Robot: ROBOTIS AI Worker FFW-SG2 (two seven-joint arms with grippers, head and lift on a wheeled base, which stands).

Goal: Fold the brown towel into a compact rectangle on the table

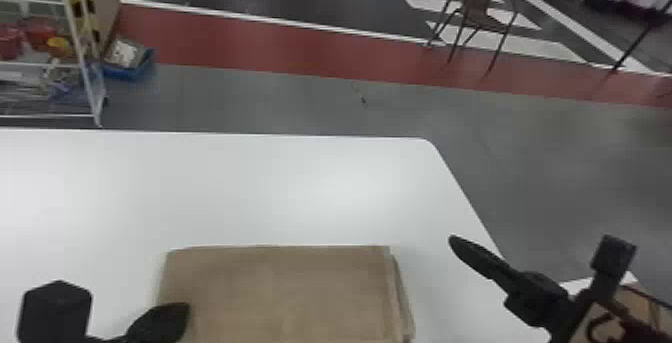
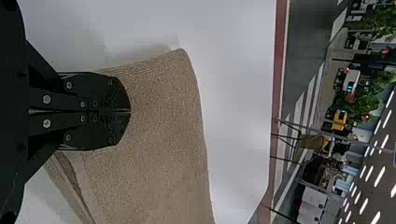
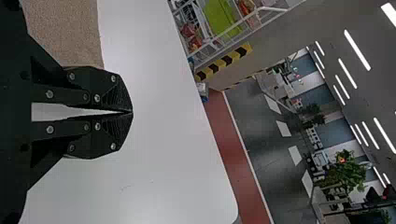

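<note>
The brown towel point(image 1: 285, 287) lies folded as a flat rectangle at the table's near side, layered edges showing along its right end. Over its left edge is my left gripper point(image 1: 183, 309). From the left wrist, the left gripper point(image 2: 130, 111) is shut, its tips against or just above the towel point(image 2: 159, 116); contact is unclear. My right gripper point(image 1: 453, 240) stands off to the towel's right, above the table. In the right wrist view the right gripper point(image 3: 132, 112) has its tips together with nothing between them, and part of the towel point(image 3: 65, 32) lies beside it.
The white table point(image 1: 225, 182) extends beyond the towel and ends at a rounded far right corner. Past it are a wire shelf point(image 1: 82, 62) with a blue bin point(image 1: 127, 69) at the left and a chair point(image 1: 482, 7) at the far right.
</note>
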